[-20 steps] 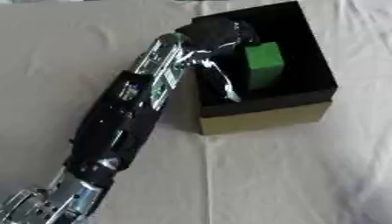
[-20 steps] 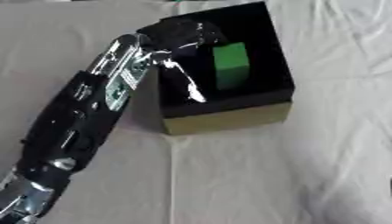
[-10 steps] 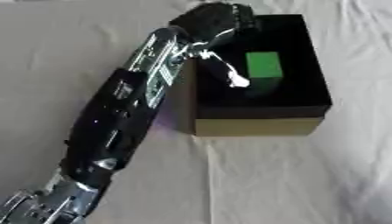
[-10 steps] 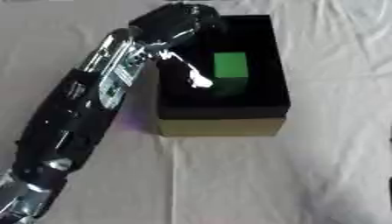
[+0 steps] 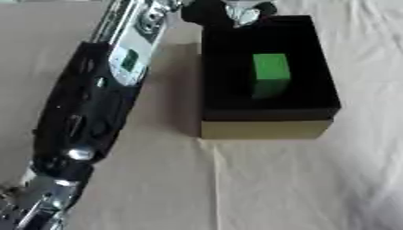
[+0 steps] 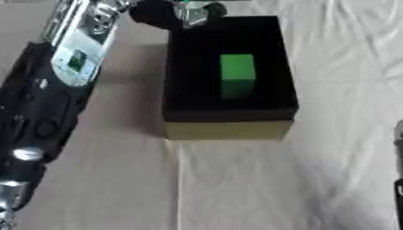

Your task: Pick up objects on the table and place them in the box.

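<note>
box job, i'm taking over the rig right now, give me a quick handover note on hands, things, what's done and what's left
Left hand: at the top edge, over the far rim of the box; only part of it shows, so its fingers cannot be judged.
Right hand: not identifiable; only a dark sliver shows at the right edge of the right eye view.
Box: black inside, tan outside, on the cloth-covered table.
Green block: inside the box, nothing touching it.
Done: the green block is in the box.
Left: no other loose object shows on the table in these views; check outside the frame before stopping.
</note>
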